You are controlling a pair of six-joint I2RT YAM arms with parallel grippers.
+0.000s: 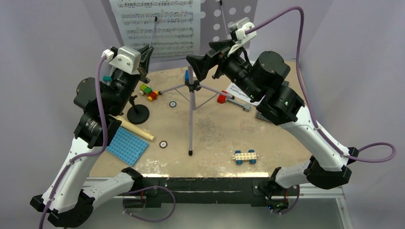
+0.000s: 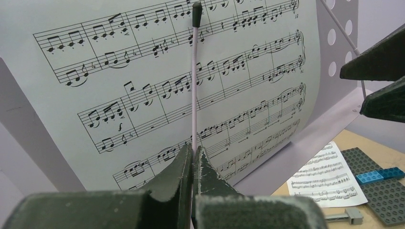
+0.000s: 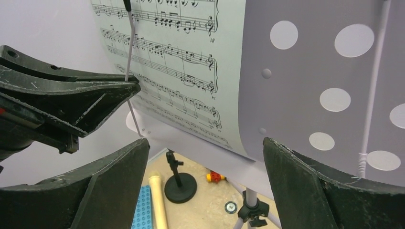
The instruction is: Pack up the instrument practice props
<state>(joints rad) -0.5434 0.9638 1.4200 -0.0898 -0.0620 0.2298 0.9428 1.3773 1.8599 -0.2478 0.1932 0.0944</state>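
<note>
The lilac perforated music stand (image 1: 229, 19) stands at the back on its thin tripod (image 1: 191, 114) and carries a white sheet-music page (image 1: 157, 28). My left gripper (image 1: 148, 55) is shut on the stand's thin lilac page-holder wire (image 2: 194, 95), which lies across the page (image 2: 143, 86). My right gripper (image 1: 207, 57) is open and empty just in front of the stand's lower ledge (image 3: 205, 143). A second music page (image 2: 325, 176) lies on the table. The cream recorder (image 1: 136, 130) lies next to the black round-base mic stand (image 1: 138, 113).
A blue studded baseplate (image 1: 126, 145) lies front left and a grey one (image 2: 377, 191) back right. Coloured bricks (image 1: 149, 91), a red brick (image 1: 222, 98) and a small wheeled brick car (image 1: 246, 156) lie about. Two small discs (image 1: 173, 103) lie near the tripod legs.
</note>
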